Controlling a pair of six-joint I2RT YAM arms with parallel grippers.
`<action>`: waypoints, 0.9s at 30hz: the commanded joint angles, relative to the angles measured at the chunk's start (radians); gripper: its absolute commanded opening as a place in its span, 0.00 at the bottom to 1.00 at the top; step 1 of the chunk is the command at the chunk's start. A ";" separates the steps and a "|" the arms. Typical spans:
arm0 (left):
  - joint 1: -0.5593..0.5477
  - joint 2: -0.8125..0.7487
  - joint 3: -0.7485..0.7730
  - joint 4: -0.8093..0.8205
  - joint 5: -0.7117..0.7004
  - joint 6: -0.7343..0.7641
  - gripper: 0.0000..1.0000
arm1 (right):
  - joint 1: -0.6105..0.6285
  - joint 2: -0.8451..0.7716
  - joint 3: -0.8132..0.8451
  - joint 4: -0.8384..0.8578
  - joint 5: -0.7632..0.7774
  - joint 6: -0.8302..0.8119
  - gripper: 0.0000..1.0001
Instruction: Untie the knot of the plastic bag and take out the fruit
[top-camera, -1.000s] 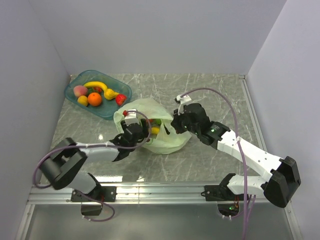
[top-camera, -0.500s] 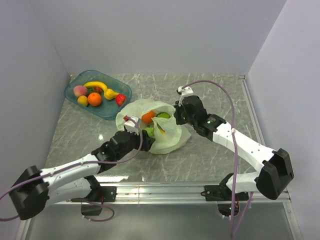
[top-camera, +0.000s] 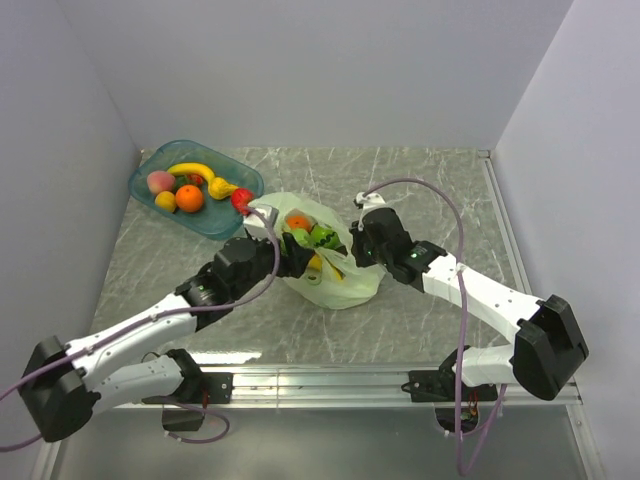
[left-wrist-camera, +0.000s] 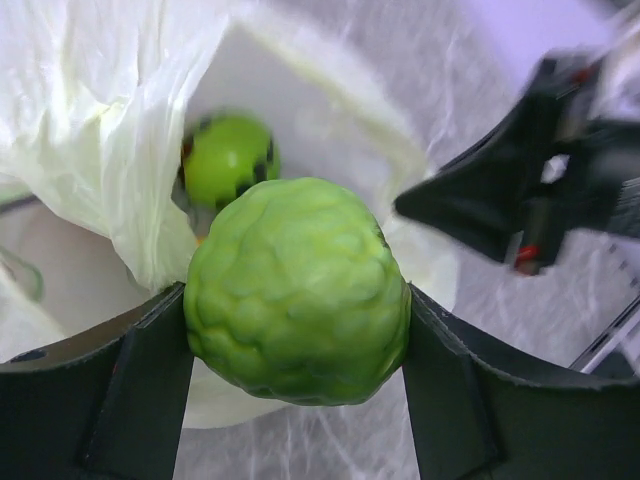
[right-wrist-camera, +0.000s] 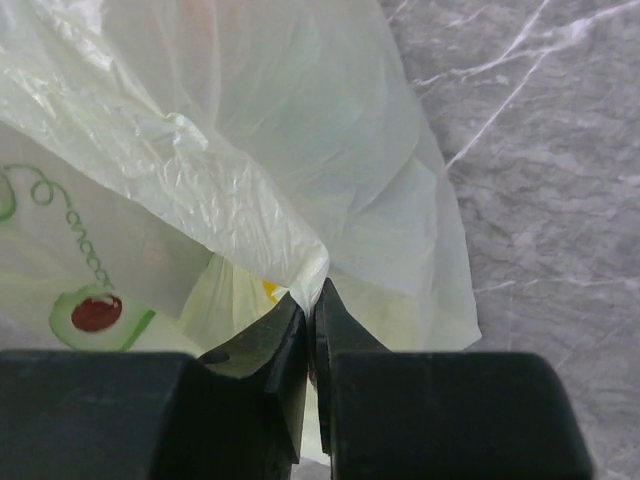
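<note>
The plastic bag (top-camera: 345, 283) lies mid-table with its mouth open; the knot does not show. An orange fruit (top-camera: 297, 221) and a green fruit (top-camera: 322, 237) sit inside. My left gripper (top-camera: 300, 262) is at the bag's mouth. In the left wrist view this gripper (left-wrist-camera: 298, 300) is shut on a bumpy green fruit (left-wrist-camera: 298, 285), with a smooth green fruit (left-wrist-camera: 228, 155) behind it in the bag. My right gripper (top-camera: 350, 258) is at the bag's right side. In its own view the right gripper (right-wrist-camera: 315, 295) pinches a fold of the bag (right-wrist-camera: 250, 200).
A teal tray (top-camera: 150, 165) stands at the back left with a banana (top-camera: 190, 170), an orange (top-camera: 189, 197) and other fruit. A red fruit (top-camera: 241, 199) lies at its near right edge. White walls close the table on three sides.
My left arm has stretched out and its gripper moved up and right into the bag's mouth. My right gripper has come down and nearer with the bag's edge, and the bag has shifted.
</note>
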 joint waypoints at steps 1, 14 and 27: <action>0.008 0.077 -0.025 -0.033 0.055 -0.069 0.03 | -0.004 -0.049 -0.033 0.041 -0.055 -0.006 0.13; 0.006 0.442 -0.058 0.130 -0.127 -0.172 0.19 | -0.003 -0.080 -0.095 0.077 -0.097 0.002 0.12; -0.055 0.236 -0.061 -0.054 -0.311 -0.244 0.99 | -0.001 -0.098 -0.106 0.084 -0.112 -0.001 0.29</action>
